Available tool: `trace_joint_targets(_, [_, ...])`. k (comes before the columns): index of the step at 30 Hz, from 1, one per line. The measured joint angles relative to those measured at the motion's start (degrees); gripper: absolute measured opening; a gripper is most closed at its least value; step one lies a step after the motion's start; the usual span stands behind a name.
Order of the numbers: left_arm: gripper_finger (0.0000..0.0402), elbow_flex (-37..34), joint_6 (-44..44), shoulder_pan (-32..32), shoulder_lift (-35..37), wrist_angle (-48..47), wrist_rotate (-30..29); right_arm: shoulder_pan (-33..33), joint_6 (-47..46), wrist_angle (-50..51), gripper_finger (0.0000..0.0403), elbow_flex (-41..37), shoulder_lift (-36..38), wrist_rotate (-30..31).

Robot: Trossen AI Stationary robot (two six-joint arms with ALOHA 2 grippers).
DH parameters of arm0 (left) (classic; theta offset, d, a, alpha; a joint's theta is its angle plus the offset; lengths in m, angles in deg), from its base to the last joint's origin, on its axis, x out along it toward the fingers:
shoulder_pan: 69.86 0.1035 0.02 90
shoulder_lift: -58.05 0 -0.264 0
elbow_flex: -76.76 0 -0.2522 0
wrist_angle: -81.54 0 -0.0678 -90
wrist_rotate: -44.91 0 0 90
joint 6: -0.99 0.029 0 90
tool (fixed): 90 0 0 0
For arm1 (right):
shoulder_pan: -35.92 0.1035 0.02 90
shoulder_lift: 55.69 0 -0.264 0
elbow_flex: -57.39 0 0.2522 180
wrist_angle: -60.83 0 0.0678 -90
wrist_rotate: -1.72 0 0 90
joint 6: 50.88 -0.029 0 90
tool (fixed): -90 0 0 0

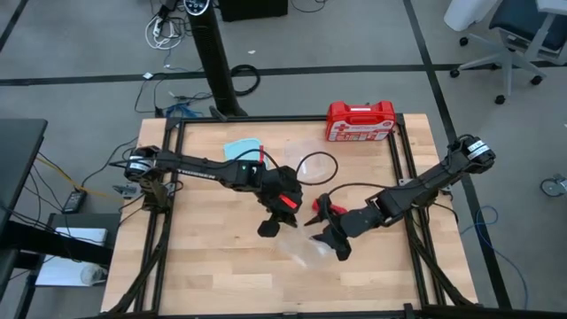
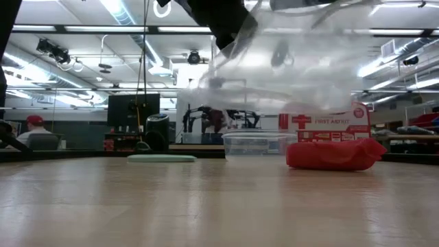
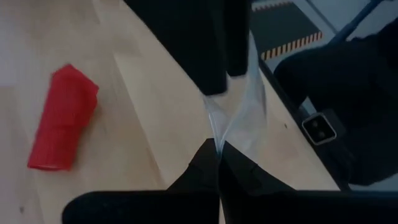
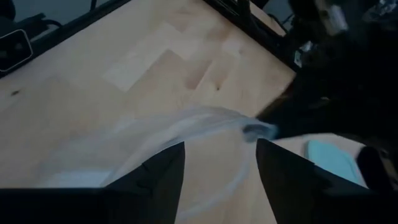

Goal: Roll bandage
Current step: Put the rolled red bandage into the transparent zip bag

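The red bandage [image 3: 62, 121] lies rolled up on the wooden table, also seen in the low view [image 2: 333, 154] and, small, in the high view [image 1: 319, 206]; no gripper touches it. Near the table's middle my left gripper [image 3: 219, 155] is shut on a clear plastic bag [image 3: 245, 106]. My right gripper [image 4: 221, 168] faces it from the right with its fingers apart, and the bag [image 4: 186, 124] runs between and beyond them. In the low view the bag [image 2: 295, 62] hangs clear of the table. My left gripper pinches an edge of the clear bag [image 3: 217, 140] between its two shut fingers, slanting down from the table's left. The bag stretches away from the fingers toward my right gripper, lifted off the table. Whether my right gripper touches the bag, I cannot tell.
A red first-aid case [image 1: 361, 121] stands at the far edge. A clear container [image 2: 257, 144] and a pale blue lid [image 1: 242, 148] sit at the far left of the middle. A black cable loop [image 1: 317, 165] lies behind the grippers. Bare wood spreads toward the near edge.
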Motion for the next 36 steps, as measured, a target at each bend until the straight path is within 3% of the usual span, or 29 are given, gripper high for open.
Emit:
trace_joint_targets(16, [0.0, 0.0, -5.6, 0.6, 0.0, 3.8, 1.7, -1.0, 4.3, -3.0, 0.0192, 0.0, 0.0, -0.4])
trace_joint_targets(21, [0.0, 0.0, -5.6, 0.6, 0.0, 3.8, 1.7, -1.1, 3.8, -3.0, 0.0189, 0.0, 0.0, -3.3])
trace_joint_targets(36, [0.0, 0.0, -6.7, 0.6, 0.0, 5.7, -8.4, -3.3, -13.7, 2.5, 0.0187, 0.0, 0.0, -6.9])
